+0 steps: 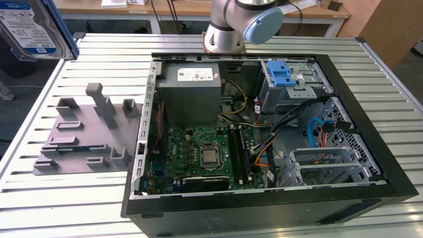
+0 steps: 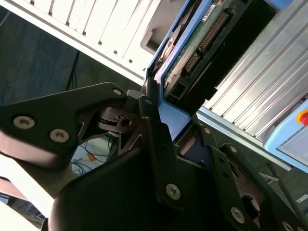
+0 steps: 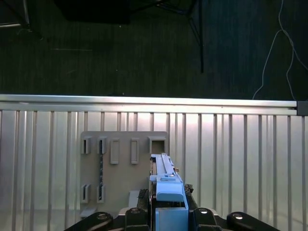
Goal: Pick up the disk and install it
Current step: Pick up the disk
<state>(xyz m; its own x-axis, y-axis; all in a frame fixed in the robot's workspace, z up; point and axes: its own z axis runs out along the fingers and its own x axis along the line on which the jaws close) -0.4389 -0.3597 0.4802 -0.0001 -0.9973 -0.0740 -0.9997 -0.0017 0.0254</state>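
Robotics laboratory. Ribbed aluminium work table [image 1: 59,208] carries an opened black desktop computer case [image 1: 391,184]; grey plastic fixture plate [image 1: 74,148] beside the case; silver-grey robot arm base [image 1: 223,37] and pale wooden benches [image 1: 185,9] behind it.

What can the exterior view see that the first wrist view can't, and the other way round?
Exterior view: the open computer case with its green board, and the arm's base. First wrist view: the dark floor, and the tool clamped on the disk. Both: the disk, the grey slotted tray and the slatted table.
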